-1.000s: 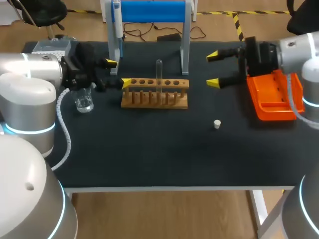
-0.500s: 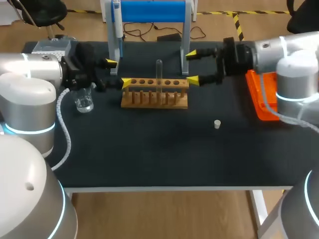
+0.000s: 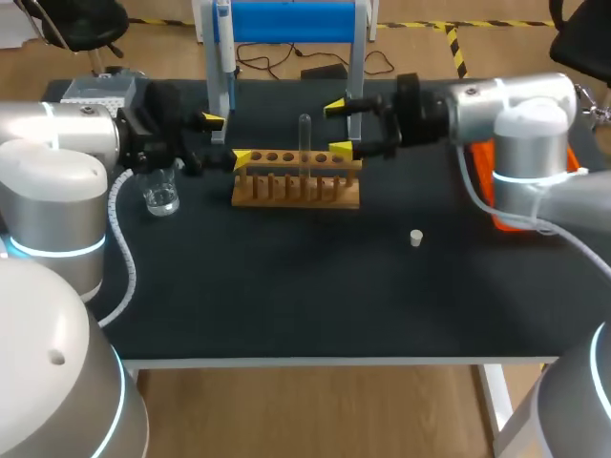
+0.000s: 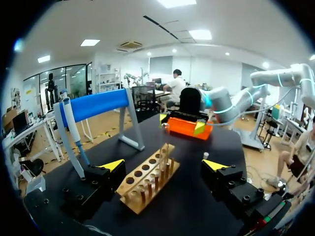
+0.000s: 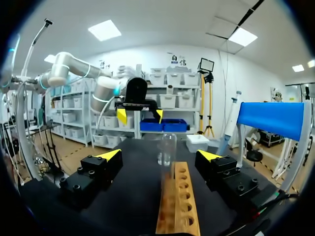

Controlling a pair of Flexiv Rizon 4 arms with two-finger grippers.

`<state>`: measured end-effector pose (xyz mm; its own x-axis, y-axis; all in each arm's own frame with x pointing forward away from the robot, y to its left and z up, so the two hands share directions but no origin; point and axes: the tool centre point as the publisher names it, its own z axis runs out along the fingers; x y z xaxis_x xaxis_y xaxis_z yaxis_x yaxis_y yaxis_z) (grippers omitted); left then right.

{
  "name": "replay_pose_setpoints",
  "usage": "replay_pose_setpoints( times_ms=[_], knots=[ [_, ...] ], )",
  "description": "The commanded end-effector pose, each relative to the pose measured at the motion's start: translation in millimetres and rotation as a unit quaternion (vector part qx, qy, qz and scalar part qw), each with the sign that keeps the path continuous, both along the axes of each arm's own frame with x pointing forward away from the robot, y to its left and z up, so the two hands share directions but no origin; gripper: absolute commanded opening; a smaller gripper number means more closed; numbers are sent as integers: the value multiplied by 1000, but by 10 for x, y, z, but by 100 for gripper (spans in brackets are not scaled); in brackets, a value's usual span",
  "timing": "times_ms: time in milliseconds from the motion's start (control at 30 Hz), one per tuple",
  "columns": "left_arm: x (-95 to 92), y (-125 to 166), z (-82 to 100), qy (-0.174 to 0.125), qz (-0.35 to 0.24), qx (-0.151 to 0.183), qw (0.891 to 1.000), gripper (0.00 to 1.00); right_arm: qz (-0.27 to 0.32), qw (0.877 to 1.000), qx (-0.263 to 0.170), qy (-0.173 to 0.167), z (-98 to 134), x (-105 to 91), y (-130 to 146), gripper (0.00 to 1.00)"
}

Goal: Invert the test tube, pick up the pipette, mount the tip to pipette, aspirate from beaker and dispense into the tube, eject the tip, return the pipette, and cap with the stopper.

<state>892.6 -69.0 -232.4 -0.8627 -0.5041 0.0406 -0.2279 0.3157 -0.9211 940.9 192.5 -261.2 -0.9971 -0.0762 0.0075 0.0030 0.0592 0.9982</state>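
Right gripper [image 3: 338, 128] nearer, test tube [image 3: 305, 141] ahead

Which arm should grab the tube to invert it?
Right. Its open gripper sits nearest the tube, which stands centred just ahead of its fingers in the wrist view. The left gripper is at the rack's far end.

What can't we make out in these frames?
Clear glass test tube: which end is open; head view, too small and transparent.
Orange plastic tray: its contents; head view, the right arm covers it.
Small glass beaker: liquid level; head view, too small.
White pipette on the blue stand: its top, cut off by the head view's edge.
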Motion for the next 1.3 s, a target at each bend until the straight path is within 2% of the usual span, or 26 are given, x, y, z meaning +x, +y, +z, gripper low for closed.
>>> replay_pose_setpoints(
  times_ms=[33, 300, 567, 1100, 1167, 1300],
  knots=[
    [-6, -2, -10, -2, 1, -2, 1000, 100, 36, 999, 23, 3, -89, 95, 100, 100],
    [-6, -2, -10, -2, 1, -2, 1000, 100, 46, 998, 40, 13, -74, 127, 274, 100],
    [-6, -2, -10, -2, 1, -2, 1000, 100, 52, 998, 33, 10, -74, 106, 421, 100],
    [-6, -2, -10, -2, 1, -2, 1000, 100, 43, 999, 15, 20, -183, 101, 479, 100],
    [-6, -2, -10, -2, 1, -2, 1000, 100, 41, 999, 14, 22, -188, 98, 479, 89],
    [-6, -2, -10, -2, 1, -2, 1000, 100, 38, 999, 12, 24, -200, 91, 484, 81]
  ],
)
